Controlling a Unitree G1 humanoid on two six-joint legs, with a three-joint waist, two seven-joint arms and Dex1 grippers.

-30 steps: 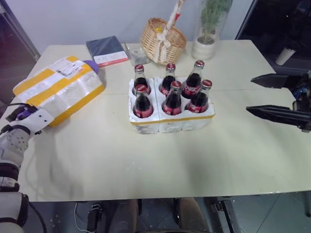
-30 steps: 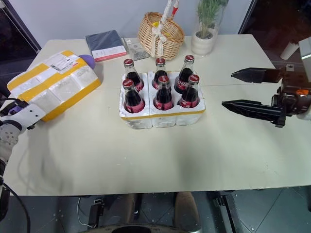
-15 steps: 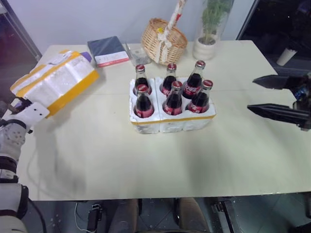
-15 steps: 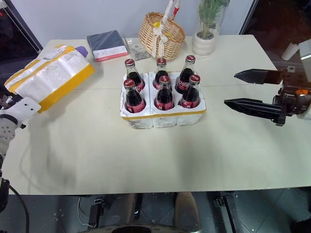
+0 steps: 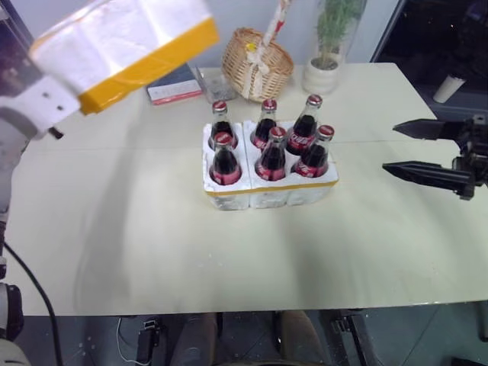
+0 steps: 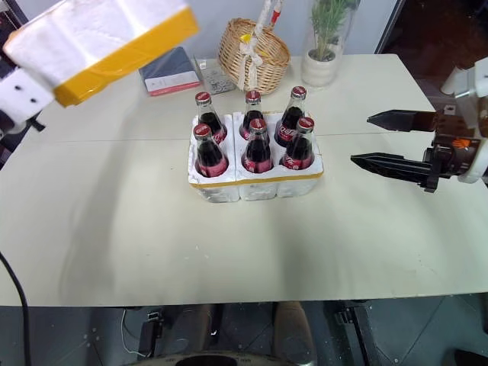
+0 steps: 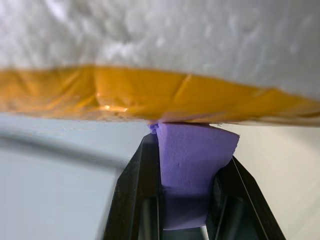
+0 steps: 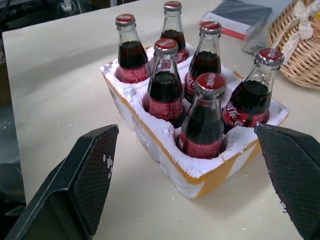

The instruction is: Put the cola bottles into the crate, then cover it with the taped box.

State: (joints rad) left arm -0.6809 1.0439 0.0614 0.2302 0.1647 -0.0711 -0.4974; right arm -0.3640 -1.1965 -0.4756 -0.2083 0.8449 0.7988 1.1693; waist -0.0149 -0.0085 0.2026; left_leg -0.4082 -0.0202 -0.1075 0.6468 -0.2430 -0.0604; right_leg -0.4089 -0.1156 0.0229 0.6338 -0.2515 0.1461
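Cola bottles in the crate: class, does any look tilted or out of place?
The back-right cola bottle leans right while the other five stand upright. All six sit in the crate, nothing spilled.

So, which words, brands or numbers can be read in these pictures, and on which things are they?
Only Coca-Cola can be read for certain.
Cola bottles: white Coca-Cola script on red labels; caps too blurred to read.
Notebook: white strip with red edge, print too small.
Taped box: no writing shows.
Crate: no writing.
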